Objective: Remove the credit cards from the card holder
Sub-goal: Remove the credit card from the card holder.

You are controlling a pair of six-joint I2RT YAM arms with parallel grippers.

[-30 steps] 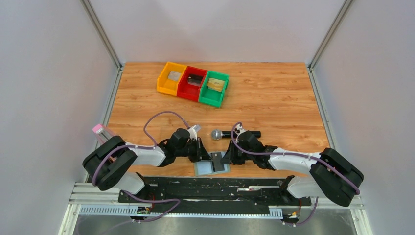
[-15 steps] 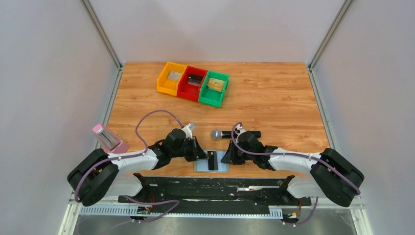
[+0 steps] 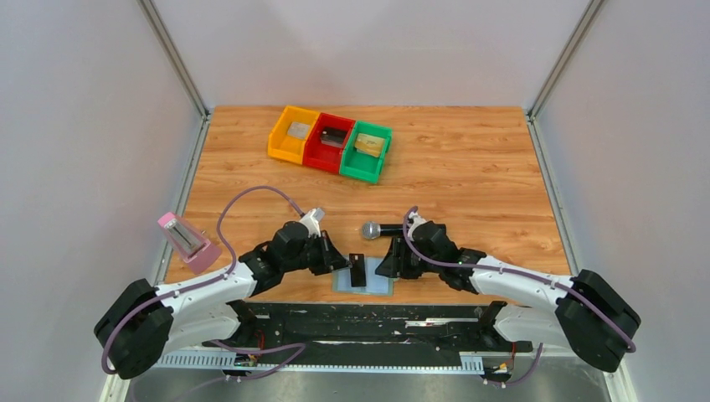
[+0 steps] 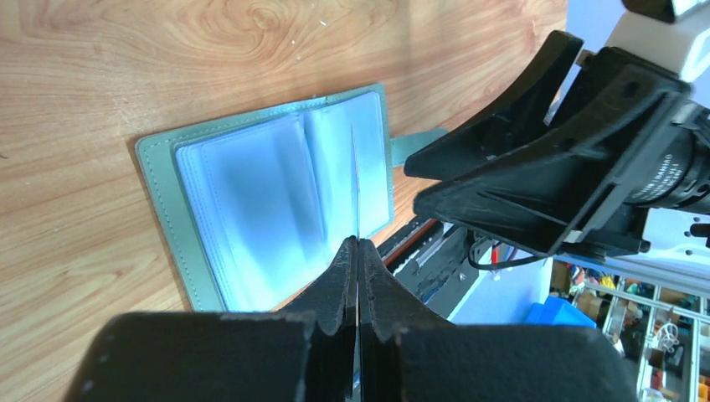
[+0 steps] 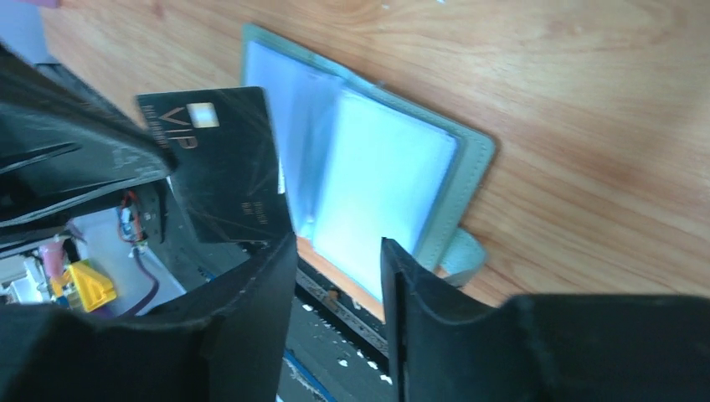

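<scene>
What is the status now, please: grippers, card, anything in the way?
Left gripper shut on black card, above open card holder. Right gripper open at holder's right side. Microphone beyond right gripper, not blocking.

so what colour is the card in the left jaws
The card is black with gold VIP lettering, clearest in the right wrist view.

black card (image 4: pixel 354 188): edge-on in left wrist view, face unseen
bins (image 3: pixel 325 165): contents too small to identify
card holder (image 5: pixel 393 184): right side partly behind right gripper (image 5: pixel 335 244)

White arms (image 3: pixel 209 289), black joints, purple cables (image 3: pixel 259 188); left tool (image 4: pixel 357 244) matte black.
</scene>
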